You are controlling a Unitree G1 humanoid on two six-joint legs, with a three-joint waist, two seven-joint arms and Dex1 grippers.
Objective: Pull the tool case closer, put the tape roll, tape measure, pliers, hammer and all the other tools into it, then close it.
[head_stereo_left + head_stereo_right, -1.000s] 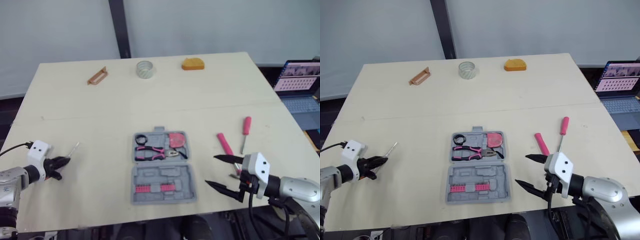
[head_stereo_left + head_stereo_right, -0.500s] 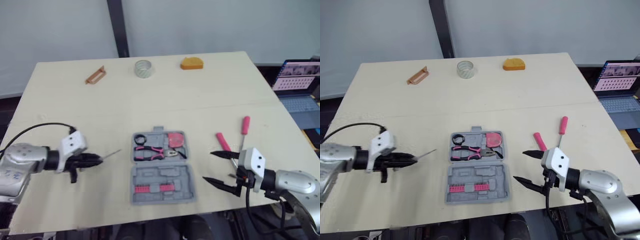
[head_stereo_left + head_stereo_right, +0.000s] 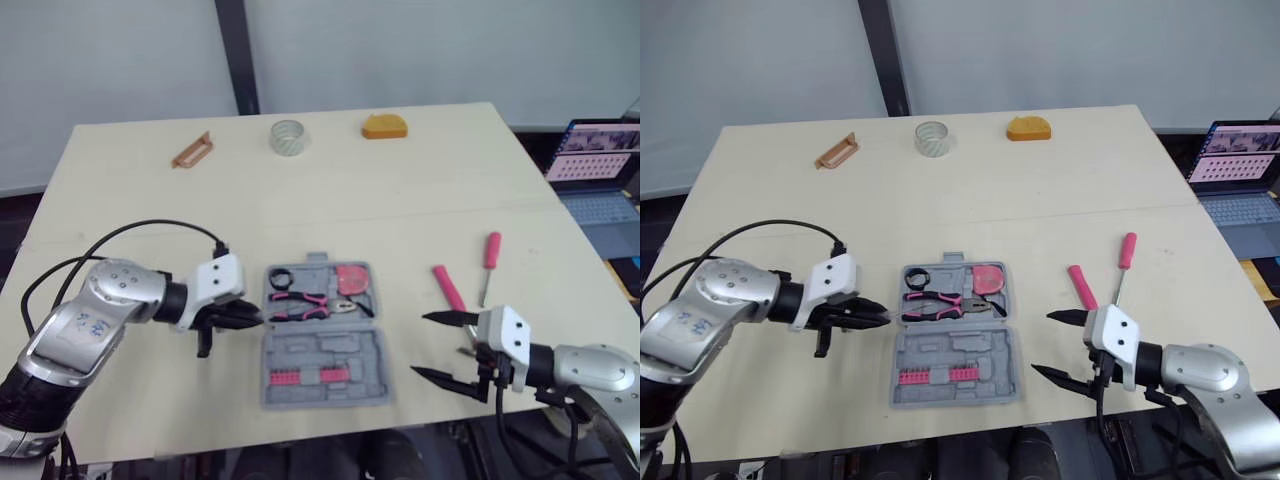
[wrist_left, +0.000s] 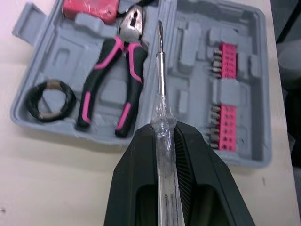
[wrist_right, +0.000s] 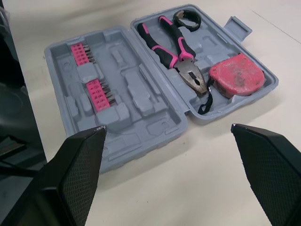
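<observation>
One screwdriver in left claw — over tool case, right claw spread.

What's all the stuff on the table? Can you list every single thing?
open grey plastic tool case: one, grey, near middle of the pale wooden table
black tape roll: one, black, in the case
pink-and-black pliers: one, in the case
red tape measure: one, red, in the case
pink bit strips: two, pink, other half of the case
pink-handled tool: one, probably the hammer, right of the case
red-handled screwdriver: one, beside it
clear tape roll: one, far edge
orange lump: one, far edge
brown handle-shaped piece: one, far edge
laptop: one, off the table's right
left gripper: shut on a clear-handled metal screwdriver over the case
right gripper: open, right of the case
</observation>
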